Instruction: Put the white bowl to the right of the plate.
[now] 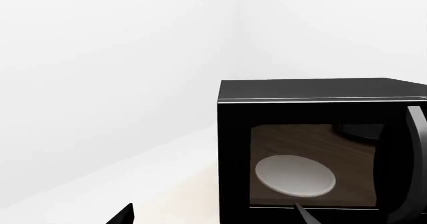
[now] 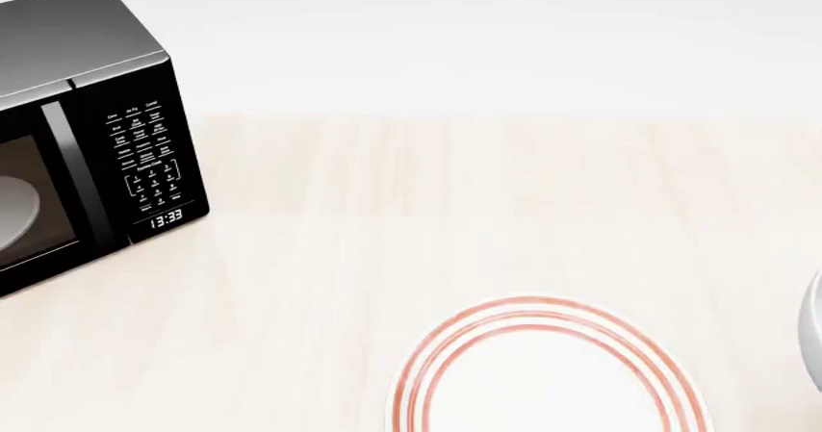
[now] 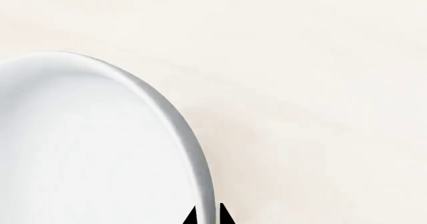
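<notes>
Glossy, deep, round white bowl (image 3: 87,149) fills the right wrist view, its rim between the right gripper (image 3: 208,215) tips, apparently pinched. Rigid, slippery, breakable (rim grip suits). It sits right of the red-ringed flat plate (image 2: 546,379). Left gripper (image 1: 213,215): can't tell.

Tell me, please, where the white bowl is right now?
In the head view the white bowl is only a sliver at the right edge, right of the plate on the table.
</notes>
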